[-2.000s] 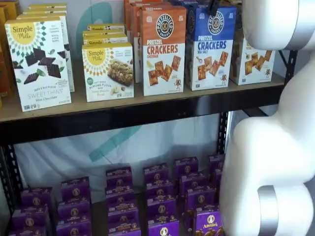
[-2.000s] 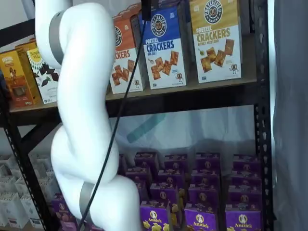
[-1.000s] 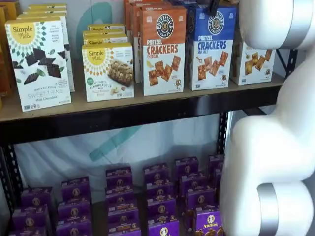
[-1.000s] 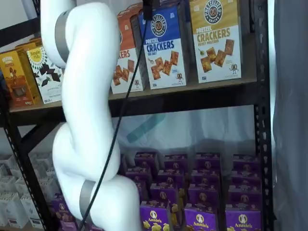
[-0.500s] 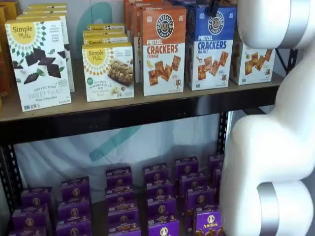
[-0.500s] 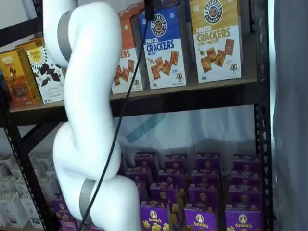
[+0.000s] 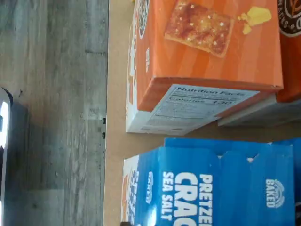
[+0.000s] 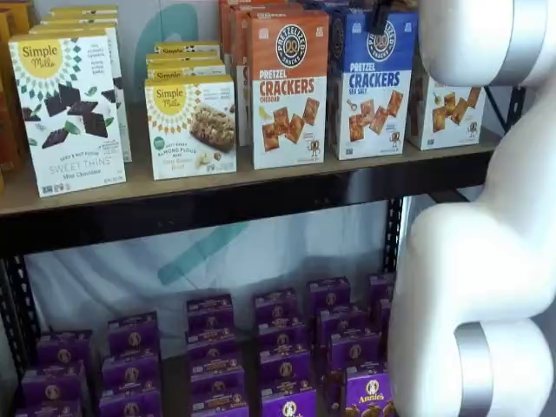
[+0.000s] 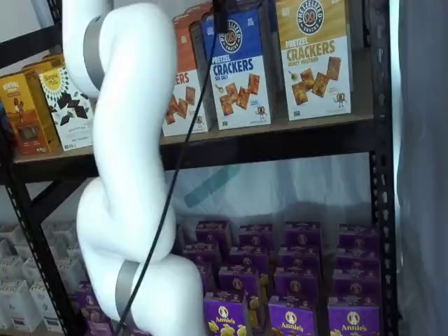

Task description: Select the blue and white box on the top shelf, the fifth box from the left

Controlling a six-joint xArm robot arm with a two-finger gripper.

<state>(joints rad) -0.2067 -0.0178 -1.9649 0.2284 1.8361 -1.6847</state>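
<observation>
Your tool [image 8: 379,17], one dark finger showing at the frame's top edge, hangs over the blue and white box [image 8: 373,82]; nothing gripped yet, jaws wide.

Top shelf [image 8: 261,195] – tan board, black rail – carries blue and white box [image 8: 373,82], orange Cheddar box [image 8: 289,87].

The white robot arm [image 8: 486,261] hides the yellow-topped cardboard cracker box [image 8: 443,109] at 3 o'clock of the tall blue and white cardboard box [image 8: 373,82], whose top is just below the picture's edge. Only the hand [image 9: 218,10] fingers' black tips show.
</observation>
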